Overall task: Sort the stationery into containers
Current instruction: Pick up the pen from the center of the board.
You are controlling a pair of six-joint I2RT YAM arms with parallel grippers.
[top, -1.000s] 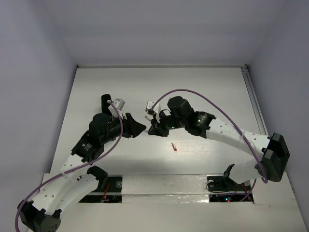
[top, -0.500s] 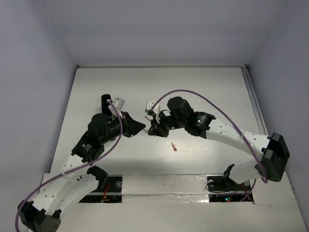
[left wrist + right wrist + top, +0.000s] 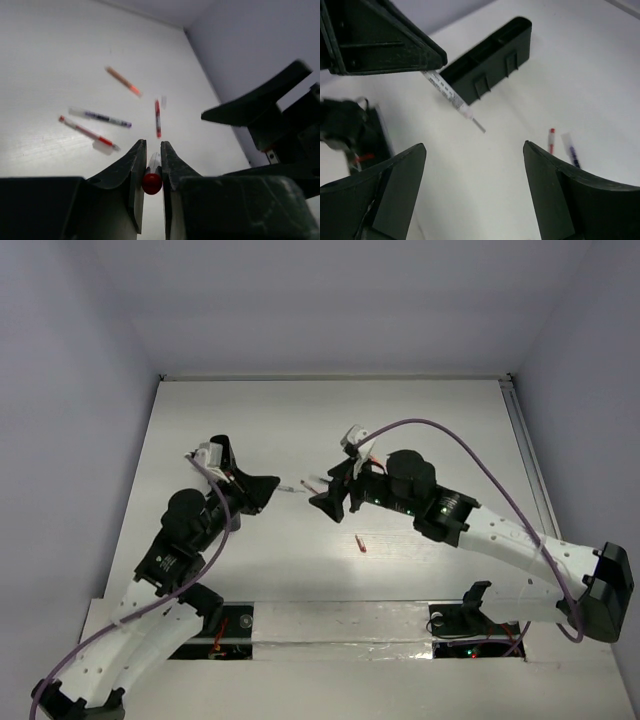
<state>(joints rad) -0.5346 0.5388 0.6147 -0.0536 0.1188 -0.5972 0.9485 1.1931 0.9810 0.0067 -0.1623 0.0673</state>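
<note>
My left gripper [image 3: 150,145] is shut on a white pen [image 3: 154,162] with a round red end cap, held above the table. In the top view the left gripper [image 3: 262,489] points right and the pen [image 3: 288,487] sticks out towards my right gripper [image 3: 329,498]. The right gripper [image 3: 474,145] stands wide open and empty. The long black container [image 3: 490,59] lies behind the left gripper; my left arm partly hides the container [image 3: 223,446] from above. Loose stationery lies beyond: an orange pen [image 3: 123,81], a red pen [image 3: 157,118], a purple-marked pen [image 3: 100,117], and a red-and-white pen [image 3: 86,131].
A small white eraser [image 3: 103,146] lies beside the red-and-white pen. A tiny red piece [image 3: 360,543] sits on the table in front of the right arm. The red pen [image 3: 551,140] and the purple-marked pen [image 3: 571,151] lie under the right gripper's far side.
The left gripper closed on the pen that the right gripper held; the right gripper then opened and let go. Both grippers have drawn apart, the left moving left with the pen.
</note>
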